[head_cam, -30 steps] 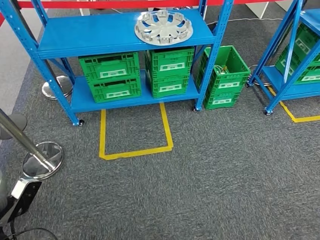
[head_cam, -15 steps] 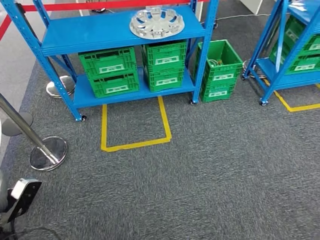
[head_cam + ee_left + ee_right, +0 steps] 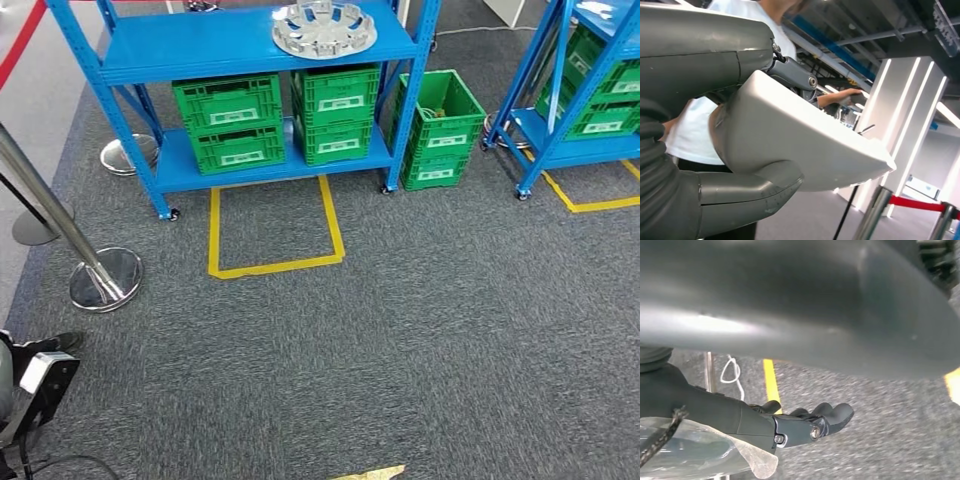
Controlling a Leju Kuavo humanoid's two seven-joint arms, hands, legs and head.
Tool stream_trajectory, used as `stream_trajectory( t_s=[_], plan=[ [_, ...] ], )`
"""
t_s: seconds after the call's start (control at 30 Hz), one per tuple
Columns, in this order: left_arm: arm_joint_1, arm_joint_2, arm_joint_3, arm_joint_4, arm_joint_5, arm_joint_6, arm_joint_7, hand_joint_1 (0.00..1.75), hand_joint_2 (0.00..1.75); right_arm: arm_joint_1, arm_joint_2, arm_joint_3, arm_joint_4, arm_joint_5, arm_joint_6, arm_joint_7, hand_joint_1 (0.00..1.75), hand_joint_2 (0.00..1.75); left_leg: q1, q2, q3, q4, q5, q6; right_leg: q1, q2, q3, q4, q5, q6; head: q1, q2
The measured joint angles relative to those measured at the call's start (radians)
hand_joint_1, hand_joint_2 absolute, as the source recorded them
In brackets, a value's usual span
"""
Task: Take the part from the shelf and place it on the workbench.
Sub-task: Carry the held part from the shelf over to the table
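A silver wheel-cover disc with radial slots, lies flat on the upper board of the blue shelf, toward the end nearer the shelf's right-hand upright, untouched and with nothing near it. Below it stand green crates on the lower board, and another green crate sits on the carpet just beside the shelf's upright. A yellow floor marking outlines a standing bay directly in front of the shelf; the head view looks at that bay from well back across grey carpet, so the robot is judged to be outside reaching range. A chrome barrier post stands off to the left of the bay. Left hand: the left wrist view shows a thick grey thumb lying under the part, a pale shell piece; a finger shows over its top, but whether the hand is spread or closed cannot be told. Right hand: dark fingers extend loosely above the carpet, apart and holding nothing. A person in a white top stands close behind the left arm. No workbench is identified in these views. Assessment: part already grasped and being carried back from the shelf; the rest of the carry and the placement remain outstanding.
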Motion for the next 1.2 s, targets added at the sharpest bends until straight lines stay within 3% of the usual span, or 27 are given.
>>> stream_trajectory(
  t_s=[0.03, 0.07, 0.1, 0.13, 0.17, 0.2, 0.23, 0.3, 0.33, 0.37, 0.43, 0.5, 0.57, 0.6, 0.63, 0.67, 0.73, 0.8, 0.9, 0.97, 1.07, 1.1, 1.13, 1.17, 1.2],
  plan=[
    [0.000, 0.000, 0.000, 0.000, 0.001, -0.002, 0.001, 1.47, 1.75, 0.000, 0.000, 0.000, 0.000, 0.000, 0.000, 0.000, 0.00, 0.00, 0.000, 0.000, -0.017, 0.001, 0.014, 0.002, -0.002, 0.001, -0.014, 0.062, -0.052, 0.004, 0.002, 0.000],
    [0.000, 0.000, 0.000, 0.000, 0.001, -0.003, 0.002, 1.47, 1.75, 0.000, 0.000, 0.000, 0.000, 0.000, 0.000, 0.000, 0.00, 0.00, 0.000, 0.001, -0.035, 0.002, 0.028, 0.002, -0.003, 0.001, -0.025, 0.127, -0.085, 0.008, 0.002, 0.000],
    [0.000, -0.001, 0.001, 0.001, 0.002, -0.005, 0.003, 1.47, 1.75, 0.000, 0.000, 0.000, 0.000, 0.000, 0.000, 0.000, 0.00, 0.00, 0.000, 0.001, -0.053, 0.003, 0.042, 0.000, -0.004, 0.001, -0.027, 0.179, -0.090, 0.010, 0.002, 0.000],
    [0.000, -0.001, 0.001, 0.001, 0.002, -0.006, 0.003, 1.47, 1.75, 0.000, 0.000, 0.000, 0.000, -0.001, 0.000, -0.001, 0.00, 0.00, 0.000, 0.002, -0.071, 0.005, 0.055, -0.001, -0.006, 0.001, -0.016, 0.204, -0.068, 0.012, 0.002, 0.000],
    [0.000, -0.001, 0.002, 0.002, 0.003, -0.006, 0.004, 1.47, 1.75, -0.001, 0.000, 0.000, 0.000, -0.001, 0.000, -0.001, 0.00, 0.00, 0.000, 0.002, -0.089, 0.007, 0.068, -0.004, -0.007, 0.001, 0.011, 0.195, -0.032, 0.012, 0.002, 0.000],
    [0.000, -0.001, 0.003, 0.004, 0.004, -0.007, 0.004, 1.47, 1.75, -0.001, 0.000, 0.001, 0.000, -0.001, 0.000, 0.000, 0.00, 0.00, 0.000, 0.002, -0.104, 0.010, 0.079, -0.008, -0.008, 0.001, 0.057, 0.148, -0.001, 0.011, 0.002, 0.000],
    [0.000, -0.001, 0.004, 0.005, 0.006, -0.007, 0.004, 1.47, 1.75, -0.002, 0.000, 0.001, 0.000, -0.001, 0.000, 0.000, 0.00, 0.00, -0.001, 0.002, -0.117, 0.014, 0.089, -0.012, -0.008, 0.001, 0.122, 0.069, 0.008, 0.008, 0.003, 0.000],
    [-0.001, -0.002, 0.007, 0.006, 0.011, -0.007, 0.001, 1.47, 1.75, -0.005, 0.000, 0.004, 0.000, -0.002, 0.000, 0.000, 0.00, 0.00, -0.004, 0.002, -0.131, 0.019, 0.108, -0.023, -0.006, 0.002, 0.237, -0.101, -0.024, -0.003, 0.001, 0.000],
    [-0.002, -0.003, 0.009, 0.006, 0.015, -0.007, -0.002, 1.47, 1.75, -0.005, 0.000, 0.005, 0.001, -0.002, -0.001, 0.000, 0.00, 0.00, -0.004, 0.002, -0.134, 0.019, 0.117, -0.028, -0.004, 0.003, 0.265, -0.151, -0.041, -0.010, 0.001, 0.000],
    [-0.002, -0.003, 0.011, 0.008, 0.020, -0.007, -0.005, 1.47, 1.75, -0.005, 0.000, 0.006, 0.001, -0.003, -0.001, 0.000, 0.00, 0.00, -0.002, 0.002, -0.137, 0.017, 0.128, -0.035, -0.003, 0.003, 0.268, -0.172, -0.046, -0.018, 0.000, 0.000],
    [-0.001, -0.005, 0.015, 0.013, 0.029, -0.007, -0.011, 1.47, 1.75, -0.001, 0.000, 0.006, 0.001, -0.003, -0.001, 0.002, 0.00, 0.00, 0.003, 0.000, -0.144, 0.022, 0.118, -0.046, -0.002, 0.000, 0.253, -0.170, -0.032, -0.035, 0.000, 0.000],
    [0.001, -0.007, 0.018, 0.017, 0.034, -0.007, -0.015, 1.47, 1.75, 0.000, 0.001, 0.008, 0.001, -0.003, -0.002, 0.003, 0.00, 0.00, 0.005, -0.002, -0.163, 0.090, 0.039, -0.055, -0.002, -0.003, 0.237, -0.169, -0.013, -0.049, -0.003, 0.000],
    [0.002, -0.008, 0.019, 0.018, 0.035, -0.007, -0.019, 1.47, 1.75, 0.000, 0.001, 0.010, 0.001, -0.004, -0.002, 0.003, 0.00, 0.00, 0.005, -0.003, -0.195, 0.224, -0.051, -0.060, 0.002, -0.006, 0.217, -0.165, 0.002, -0.056, -0.004, 0.000],
    [0.002, -0.009, 0.019, 0.019, 0.035, -0.007, -0.019, 1.47, 1.75, 0.001, 0.001, 0.012, 0.001, -0.004, -0.002, 0.003, 0.00, 0.00, 0.005, -0.003, -0.204, 0.280, -0.068, -0.060, 0.004, -0.006, 0.208, -0.161, 0.008, -0.057, -0.004, 0.000],
    [0.003, -0.011, 0.019, 0.019, 0.035, -0.007, -0.020, 1.47, 1.75, 0.001, 0.001, 0.013, 0.001, -0.004, -0.002, 0.003, 0.00, 0.00, 0.004, -0.003, -0.198, 0.303, -0.065, -0.058, 0.007, -0.007, 0.199, -0.155, 0.012, -0.057, -0.004, 0.000],
    [0.004, -0.012, 0.019, 0.020, 0.035, -0.007, -0.019, 1.47, 1.75, 0.001, 0.001, 0.014, 0.001, -0.004, -0.003, 0.004, 0.00, 0.00, 0.003, -0.004, -0.173, 0.283, -0.046, -0.054, 0.009, -0.006, 0.192, -0.147, 0.015, -0.056, -0.005, 0.000],
    [0.003, -0.014, 0.019, 0.020, 0.035, -0.007, -0.019, 1.47, 1.75, 0.001, 0.002, 0.016, 0.001, -0.004, -0.005, 0.004, 0.00, 0.00, -0.002, -0.006, -0.085, 0.158, -0.001, -0.036, 0.012, -0.006, 0.179, -0.134, 0.016, -0.055, -0.004, 0.000],
    [0.004, -0.015, 0.020, 0.020, 0.035, -0.006, -0.020, 1.47, 1.75, 0.000, 0.004, 0.018, 0.001, -0.004, -0.006, 0.004, 0.00, 0.00, -0.009, -0.007, -0.029, 0.058, 0.017, -0.019, 0.013, -0.006, 0.168, -0.124, 0.019, -0.049, -0.004, 0.000],
    [0.004, -0.016, 0.021, 0.020, 0.035, -0.006, -0.020, 1.47, 1.75, 0.000, 0.005, 0.022, 0.002, -0.004, -0.007, 0.005, 0.00, 0.00, -0.013, -0.006, -0.024, 0.023, 0.021, -0.009, 0.010, -0.007, 0.155, -0.120, 0.025, -0.031, -0.006, 0.000],
    [0.003, -0.019, 0.020, 0.020, 0.035, -0.006, -0.020, 1.47, 1.75, 0.000, 0.005, 0.023, 0.003, -0.004, -0.008, 0.005, 0.00, 0.00, -0.005, -0.003, -0.023, -0.001, 0.029, -0.001, 0.012, -0.003, 0.134, -0.089, -0.001, -0.020, 0.000, 0.000],
    [0.004, -0.023, 0.020, 0.020, 0.036, -0.007, -0.019, 1.47, 1.75, 0.000, 0.004, 0.024, 0.003, -0.005, -0.011, 0.005, 0.00, 0.00, -0.001, 0.000, -0.035, -0.009, 0.042, 0.005, 0.003, 0.001, 0.046, 0.093, -0.093, -0.002, 0.008, 0.000],
    [0.005, -0.024, 0.020, 0.020, 0.038, -0.007, -0.019, 1.47, 1.75, 0.001, 0.004, 0.024, 0.003, -0.005, -0.012, 0.005, 0.00, 0.00, -0.001, 0.000, -0.040, -0.009, 0.045, 0.003, -0.001, 0.001, 0.020, 0.151, -0.111, 0.003, 0.008, 0.000],
    [0.005, -0.025, 0.020, 0.020, 0.039, -0.007, -0.019, 1.47, 1.75, 0.001, 0.004, 0.025, 0.003, -0.005, -0.012, 0.005, 0.00, 0.00, -0.001, 0.000, -0.044, -0.008, 0.048, 0.002, -0.004, 0.001, 0.009, 0.175, -0.110, 0.008, 0.008, 0.000],
    [0.006, -0.026, 0.020, 0.020, 0.041, -0.007, -0.019, 1.47, 1.75, 0.002, 0.004, 0.026, 0.004, -0.005, -0.012, 0.004, 0.00, 0.00, 0.000, 0.000, -0.046, -0.007, 0.051, -0.001, -0.007, 0.001, 0.020, 0.155, -0.089, 0.011, 0.008, 0.000],
    [0.006, -0.027, 0.021, 0.020, 0.044, -0.007, -0.019, 1.47, 1.75, 0.002, 0.004, 0.027, 0.004, -0.005, -0.012, 0.004, 0.00, 0.00, 0.001, 0.000, -0.047, -0.006, 0.052, -0.003, -0.011, 0.001, 0.051, 0.097, -0.053, 0.013, 0.009, 0.000]
  ],
)
